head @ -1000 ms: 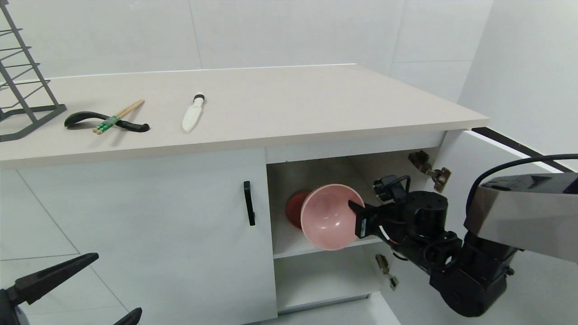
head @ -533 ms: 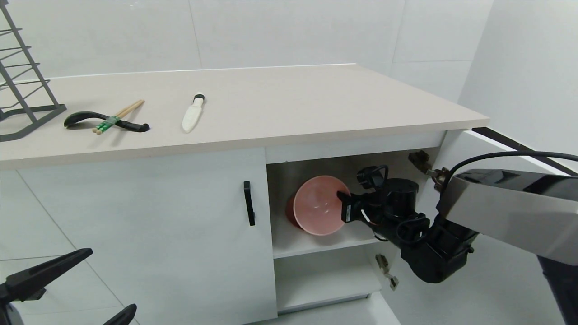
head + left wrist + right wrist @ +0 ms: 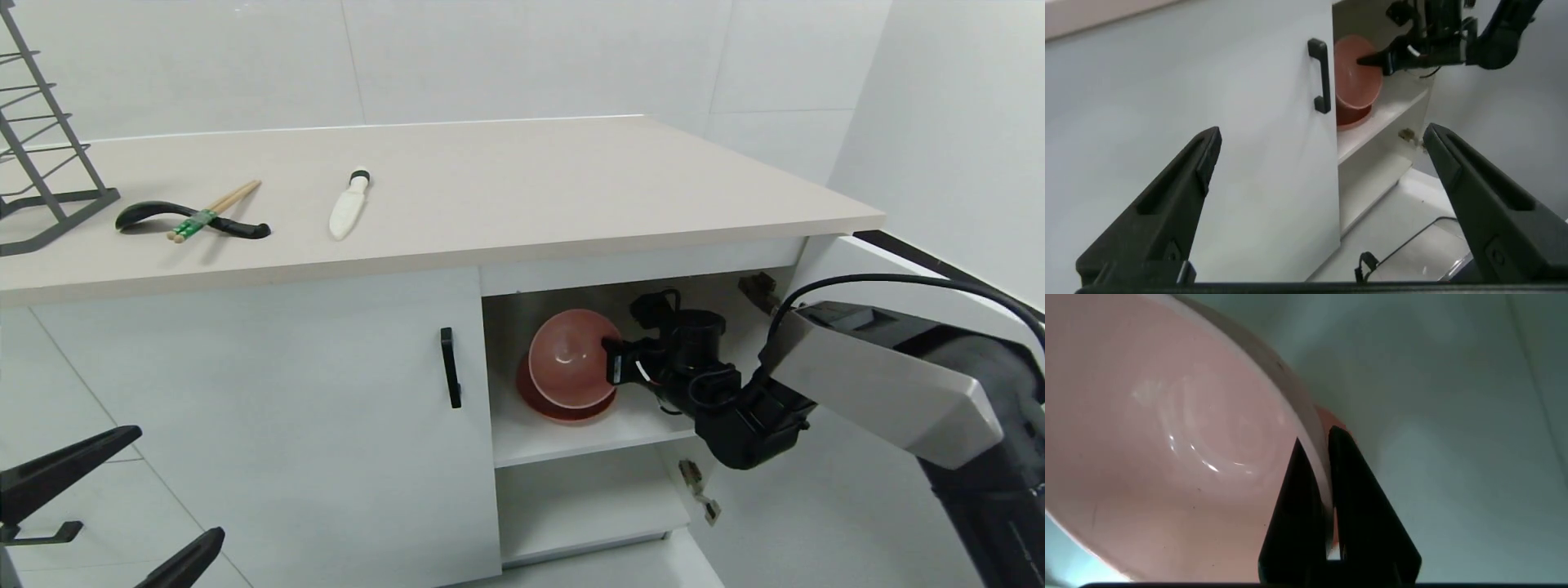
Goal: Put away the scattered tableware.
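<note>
The right arm has carried the pink bowl [image 3: 567, 358] deeper into the cupboard [image 3: 286, 425] over the last second, from out in front of the shelf to a spot over the red dish [image 3: 563, 408] farther in. The pink bowl now stands tipped up on its side over the upper shelf [image 3: 571, 441], its hollow facing outward and its lower edge at the red dish (whether the two actually touch cannot be told). The right pincer [image 3: 608, 367] is clamped on the bowl's rim on the side nearest the open door [image 3: 833, 261], with one finger inside the rim and one outside.

The closed door beside the opening carries a black handle [image 3: 449, 367]. The left pincer [image 3: 175, 483] hangs low in front of that door, well apart from the bowl, its fingers spread wide and holding nothing.

On the tabletop [image 3: 531, 180] lie a black spoon [image 3: 155, 214] with chopsticks [image 3: 214, 212] crossed over it, and near them a white utensil [image 3: 349, 206] with a black end. A wire rack [image 3: 41, 163] stands at the left end.
</note>
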